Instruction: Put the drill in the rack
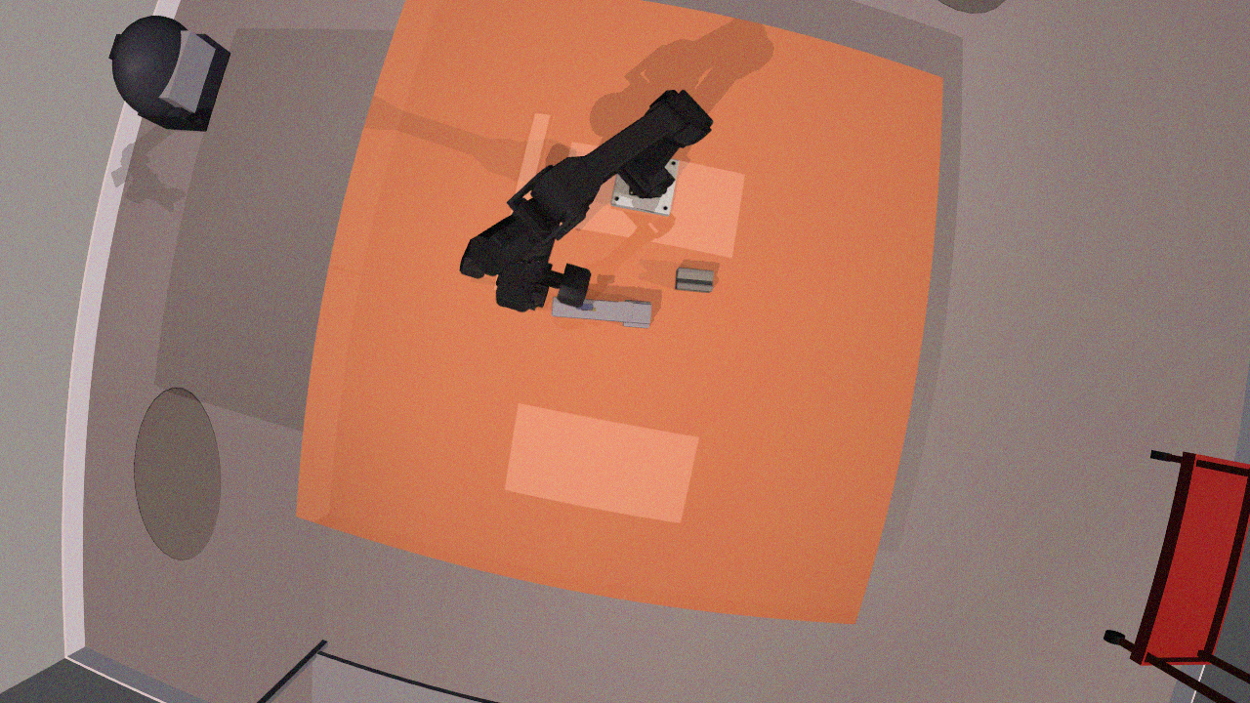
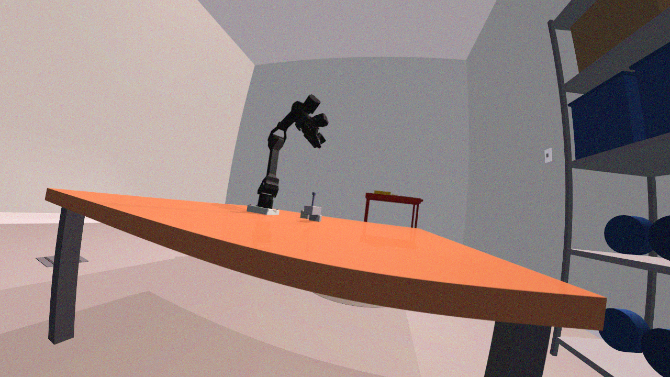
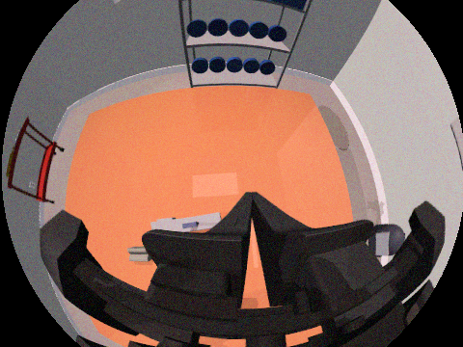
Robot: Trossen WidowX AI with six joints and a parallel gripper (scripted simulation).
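My gripper (image 2: 319, 144) (image 3: 251, 195) is shut and empty, its fingertips together, high above the table. A long pale grey block (image 1: 616, 312) (image 3: 166, 225) lies on the table, partly hidden by the left finger in the wrist view. A small blue part (image 1: 587, 307) (image 3: 190, 225) shows on it; whether this is the drill or the key I cannot tell. In the exterior view a thin blue-grey pin (image 2: 313, 199) stands upright from the grey blocks. A small grey grooved block (image 1: 694, 279) (image 3: 139, 253), which looks like the rack, lies beside the long block. No drill shows in it.
The arm's pale base plate (image 1: 642, 208) (image 2: 263, 210) stands on the orange table (image 1: 419, 392) (image 2: 375, 248) (image 3: 145, 159), close to the blocks. Lighter rectangular patches show on the table top. A red side table (image 1: 1192, 559) and a shelf stand well away.
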